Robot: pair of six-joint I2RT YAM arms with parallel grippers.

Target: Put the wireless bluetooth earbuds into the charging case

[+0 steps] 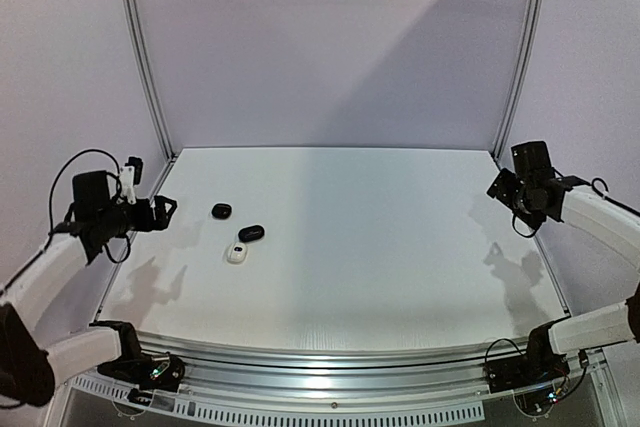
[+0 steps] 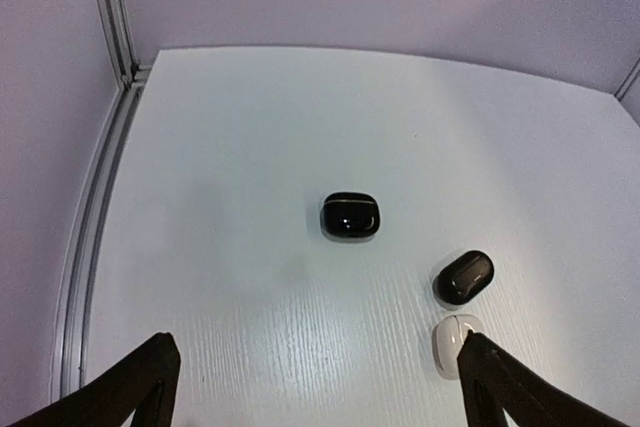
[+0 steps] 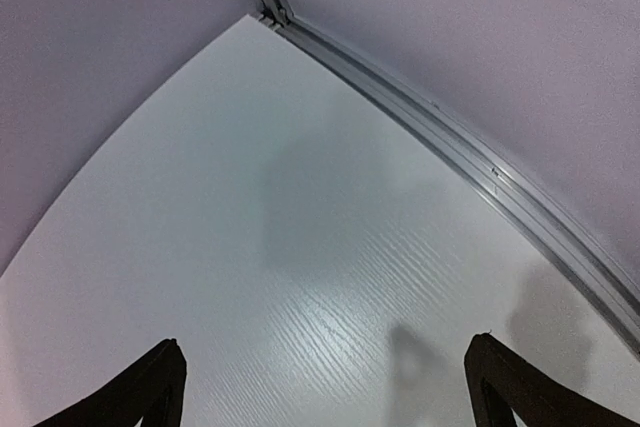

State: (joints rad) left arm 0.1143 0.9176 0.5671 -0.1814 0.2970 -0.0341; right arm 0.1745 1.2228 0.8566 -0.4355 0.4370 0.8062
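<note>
Left gripper [image 2: 318, 347] and right gripper [image 3: 325, 347] are wide open; a bad pinch could flick the slippery white case [image 2: 448, 337] away.

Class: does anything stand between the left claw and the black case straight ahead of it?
Nothing visible does. The open left claw faces that black case with nothing between; the other black case and the white case sit off to one side.

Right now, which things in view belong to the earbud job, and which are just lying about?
Job:
- far black case, shut
- near black case, shut
- white case, beside the near black one
- left gripper and right gripper, both open
No loose earbuds show.

Not the job:
- table
- side rail
</note>
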